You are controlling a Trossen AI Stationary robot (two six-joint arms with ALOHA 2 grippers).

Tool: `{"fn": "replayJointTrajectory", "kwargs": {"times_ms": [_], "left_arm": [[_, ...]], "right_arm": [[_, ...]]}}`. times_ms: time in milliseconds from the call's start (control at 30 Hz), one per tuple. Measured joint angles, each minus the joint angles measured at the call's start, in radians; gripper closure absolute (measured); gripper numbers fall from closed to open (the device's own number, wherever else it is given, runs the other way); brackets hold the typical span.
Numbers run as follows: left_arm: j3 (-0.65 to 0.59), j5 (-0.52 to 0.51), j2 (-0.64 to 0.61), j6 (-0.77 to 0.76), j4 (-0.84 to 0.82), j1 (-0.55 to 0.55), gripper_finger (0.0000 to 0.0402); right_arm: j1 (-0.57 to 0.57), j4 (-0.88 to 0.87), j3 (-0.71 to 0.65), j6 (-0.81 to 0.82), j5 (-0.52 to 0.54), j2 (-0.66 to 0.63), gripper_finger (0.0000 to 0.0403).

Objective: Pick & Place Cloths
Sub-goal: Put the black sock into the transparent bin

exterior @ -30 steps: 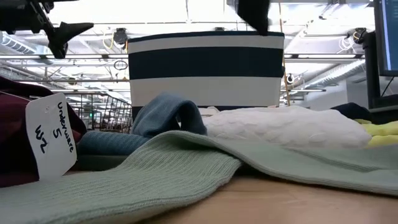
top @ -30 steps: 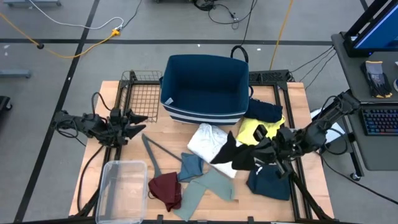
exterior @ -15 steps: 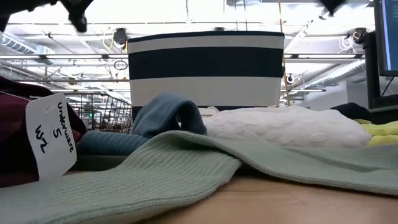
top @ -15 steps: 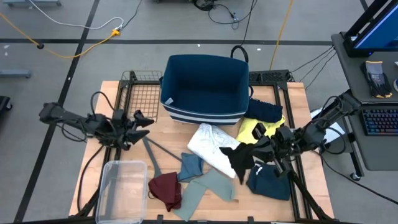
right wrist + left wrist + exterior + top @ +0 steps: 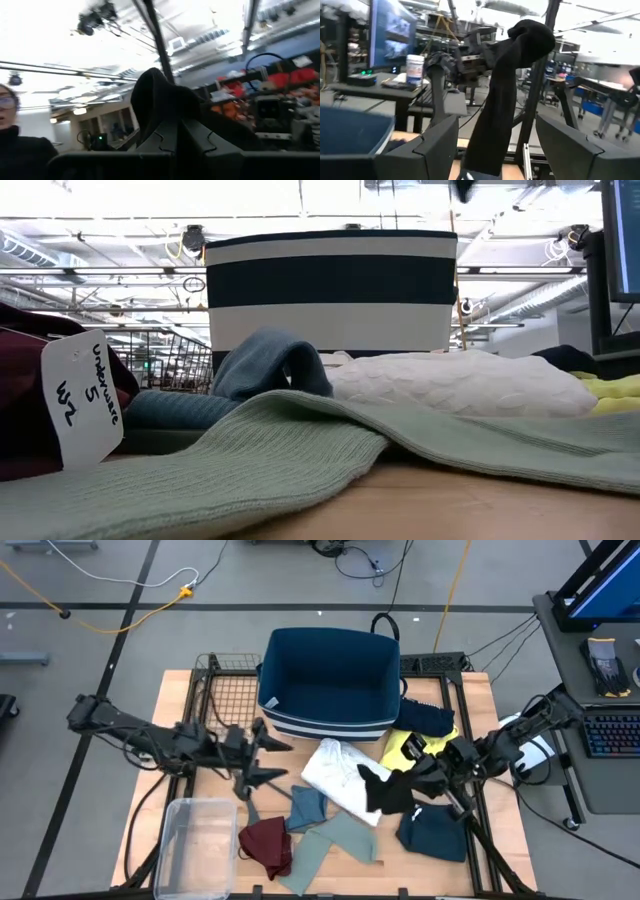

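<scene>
Right gripper (image 5: 418, 772), raised over the table's right side, its fingers clenched on a black cloth (image 5: 385, 790) that hangs free below it — seen as a long dark drape in the left wrist view (image 5: 502, 95). Left gripper (image 5: 268, 762), near the table's centre in front of the navy basket (image 5: 330, 680), with fingers spread and nothing between them. Remaining cloths lie toward the table's near edge: white (image 5: 335, 770), blue (image 5: 306, 808), maroon (image 5: 266, 843), grey-green (image 5: 328, 843) and dark teal (image 5: 432, 833); yellow (image 5: 402, 748) and navy (image 5: 423, 718) lie beside the basket's right end. A clear tub (image 5: 195, 845) sits at the near left corner.
</scene>
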Motion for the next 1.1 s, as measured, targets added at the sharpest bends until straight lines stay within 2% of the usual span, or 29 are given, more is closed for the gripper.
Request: {"fn": "replayJointTrajectory", "kwargs": {"times_ms": [233, 400, 733, 867, 1100], "left_arm": [[0.204, 0.095, 0.201, 0.042, -0.001, 0.000, 0.0131], [0.334, 0.164, 0.337, 0.044, -0.004, 0.000, 0.0131], [0.617, 0.222, 0.578, 0.032, -0.123, 0.002, 0.0131], [0.681, 0.234, 0.632, 0.023, -0.125, 0.004, 0.0131], [0.702, 0.232, 0.671, -0.013, -0.129, 0.005, 0.0131]], "right_arm": [[-0.039, 0.056, 0.000, 0.060, -0.160, 0.024, 0.0403], [-0.060, 0.062, 0.000, 0.104, -0.237, 0.043, 0.0403], [-0.094, 0.061, 0.000, 0.134, -0.309, 0.051, 0.0403], [-0.100, 0.047, 0.000, 0.132, -0.323, 0.051, 0.0403], [-0.100, 0.031, 0.000, 0.124, -0.323, 0.051, 0.0403]]}}
